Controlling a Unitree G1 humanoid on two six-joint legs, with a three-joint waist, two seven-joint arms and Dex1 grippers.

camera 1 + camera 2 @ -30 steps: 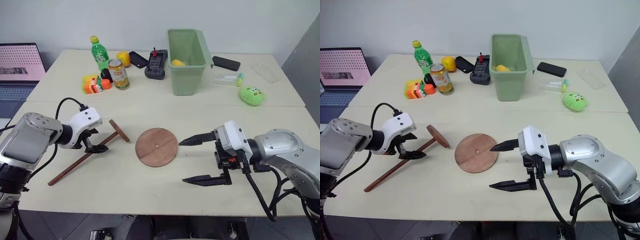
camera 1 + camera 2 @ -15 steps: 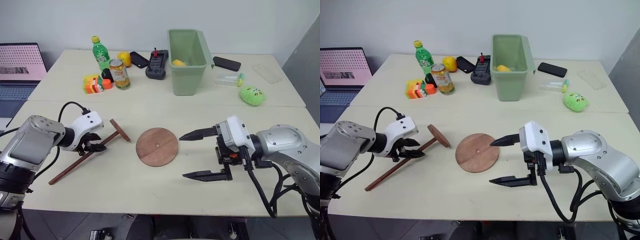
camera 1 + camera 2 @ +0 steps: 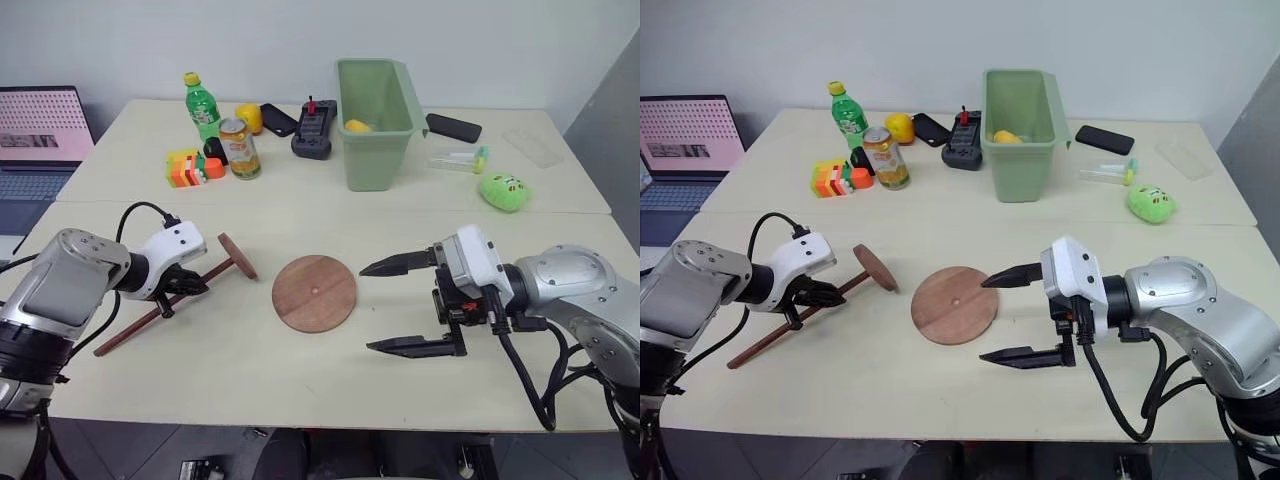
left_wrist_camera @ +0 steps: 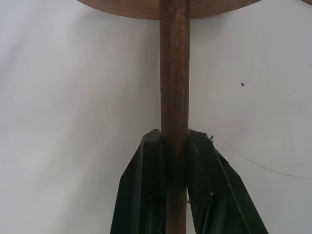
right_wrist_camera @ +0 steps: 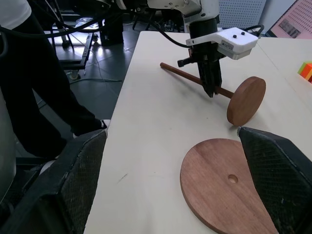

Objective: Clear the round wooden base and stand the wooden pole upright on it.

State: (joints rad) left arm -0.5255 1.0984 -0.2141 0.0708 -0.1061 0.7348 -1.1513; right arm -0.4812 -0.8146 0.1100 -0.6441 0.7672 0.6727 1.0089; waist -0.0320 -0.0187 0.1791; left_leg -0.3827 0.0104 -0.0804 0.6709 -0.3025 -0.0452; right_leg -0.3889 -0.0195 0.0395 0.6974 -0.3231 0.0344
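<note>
The round wooden base (image 3: 314, 292) lies flat and bare on the near table, its small centre hole showing. To its left lies the wooden pole (image 3: 150, 314), with its flat round head (image 3: 237, 255) on edge toward the base. My left gripper (image 4: 174, 139) is shut on the pole's shaft a short way behind the head, one finger (image 4: 146, 165) on each side. My right gripper (image 3: 366, 308) hovers just right of the base, open wide and empty. In the right wrist view the base (image 5: 226, 183) lies between its fingers (image 5: 275, 170).
The far table holds a green bin (image 3: 375, 120), a green bottle (image 3: 200, 100), a can (image 3: 238, 147), coloured blocks (image 3: 182, 167), a black device (image 3: 311, 128), phones and a green toy (image 3: 504, 190). A laptop (image 3: 40, 130) sits far left. A person's leg (image 5: 29, 73) stands beside the table.
My left gripper's fingers have closed on the pole's shaft, and the pole has shifted slightly. The right arm has stayed where it was.
</note>
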